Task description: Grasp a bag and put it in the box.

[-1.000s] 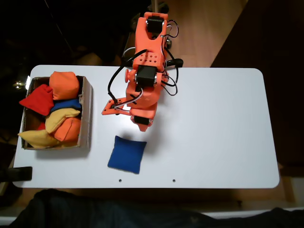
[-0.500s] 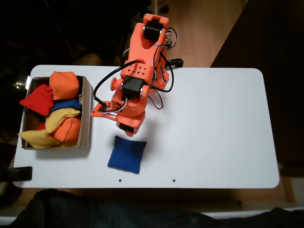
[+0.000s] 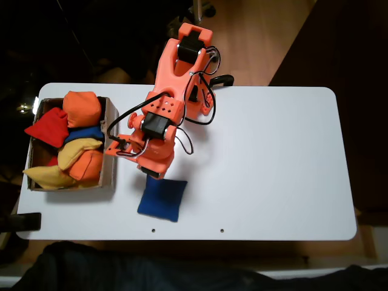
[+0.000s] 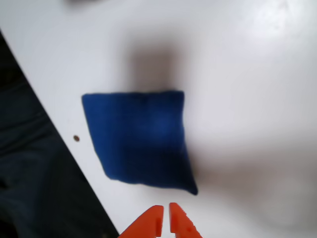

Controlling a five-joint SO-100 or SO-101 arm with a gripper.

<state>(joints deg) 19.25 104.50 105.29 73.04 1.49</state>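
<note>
The blue bag [image 3: 162, 199] lies flat on the white table [image 3: 273, 170], near the front edge. In the wrist view the bag [image 4: 141, 141] is blurred and sits just beyond my fingertips. My orange gripper [image 3: 154, 174] hangs over the bag's far edge; in the wrist view the gripper [image 4: 165, 221] shows two orange tips pressed almost together, shut, with nothing between them. The cardboard box [image 3: 111, 154] stands at the table's left end, a short way left of the bag.
The box holds orange [image 3: 81, 108], red [image 3: 48, 127], yellow [image 3: 76, 150] and blue [image 3: 91, 134] beanbags piled high. A black clamp [image 3: 27, 221] sits at the front left corner. Two small holes [image 3: 153, 230] mark the table near the front edge.
The arm has swung left and toward the table's front in the fixed view. Its gripper now hangs over the bag's far edge. The bag has not moved.
</note>
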